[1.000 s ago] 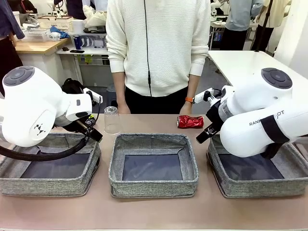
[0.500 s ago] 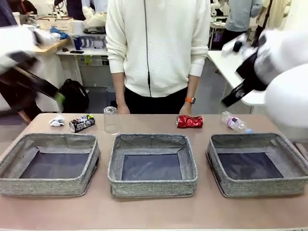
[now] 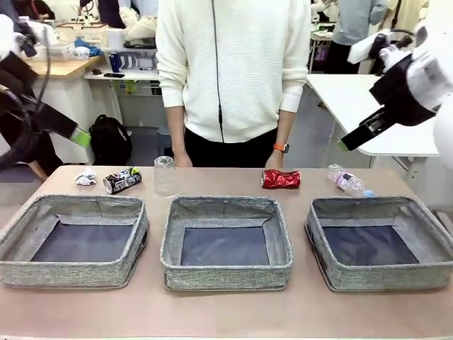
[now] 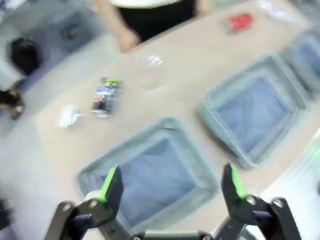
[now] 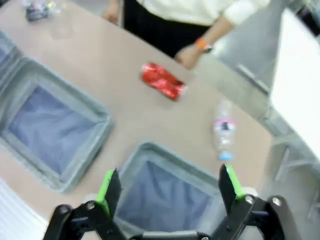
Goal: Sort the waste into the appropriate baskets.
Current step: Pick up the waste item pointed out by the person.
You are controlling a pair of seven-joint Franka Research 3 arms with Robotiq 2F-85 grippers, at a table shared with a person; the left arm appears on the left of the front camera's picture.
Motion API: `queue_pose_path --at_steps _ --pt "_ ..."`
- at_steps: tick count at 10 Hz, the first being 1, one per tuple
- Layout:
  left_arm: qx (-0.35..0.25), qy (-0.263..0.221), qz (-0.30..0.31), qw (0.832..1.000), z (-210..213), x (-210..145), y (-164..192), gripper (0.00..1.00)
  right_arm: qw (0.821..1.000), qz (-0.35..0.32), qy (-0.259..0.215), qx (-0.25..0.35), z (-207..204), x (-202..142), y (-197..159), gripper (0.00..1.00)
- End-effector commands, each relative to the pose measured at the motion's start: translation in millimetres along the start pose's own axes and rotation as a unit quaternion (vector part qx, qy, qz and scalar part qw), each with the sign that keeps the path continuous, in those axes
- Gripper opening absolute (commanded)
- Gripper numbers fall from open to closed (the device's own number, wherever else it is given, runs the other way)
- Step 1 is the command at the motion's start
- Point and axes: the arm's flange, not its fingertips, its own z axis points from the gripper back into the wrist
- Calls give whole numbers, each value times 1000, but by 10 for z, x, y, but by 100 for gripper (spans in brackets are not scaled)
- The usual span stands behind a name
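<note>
Shared tan surface (image 3: 226, 315), a person (image 3: 219, 71) standing at its far side, a cluttered workroom behind.

Progress: nothing sorted yet, by the look of it. Three grey baskets sat in a near row: left basket (image 3: 71, 275), middle basket (image 3: 226, 278), right basket (image 3: 382, 280). All three showed bare dark bottoms. All the waste lay in a line on the surface beyond them:
- crumpled white paper wad (image 3: 85, 178), far left
- dark printed can (image 3: 121, 180), on its side just right of the wad
- clear plastic cup (image 3: 164, 176), upside down, beyond the middle basket's left corner
- crushed red can (image 3: 280, 179), beyond the gap between the middle and right baskets
- clear pink-labelled bottle (image 3: 345, 180), lying beyond the right basket

All five pieces were left to do.

Left end effector (image 4: 171, 172): jaws spread wide, holding nothing, high above the left basket. Right end effector (image 5: 168, 174): likewise wide open and empty, high over the right basket.

Change from a second earlier: both arms had hung low over the outer baskets, hiding the wad, the dark can and the bottle. They had since swung up and outward. The cup and the red can had not moved.
</note>
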Motion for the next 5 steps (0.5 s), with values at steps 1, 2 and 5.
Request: queue_pose_path --at_steps 1,2,5 --pt "-345 77 27 935 161 -105 349 100 961 -176 -4 211 137 -132 -112 100" --pt "-472 64 19 879 268 -296 600 100 905 -245 0 347 225 -265 -217 100" --pt "-571 -89 94 811 428 -918 1140 100 846 -283 -66 447 294 -944 -585 100"
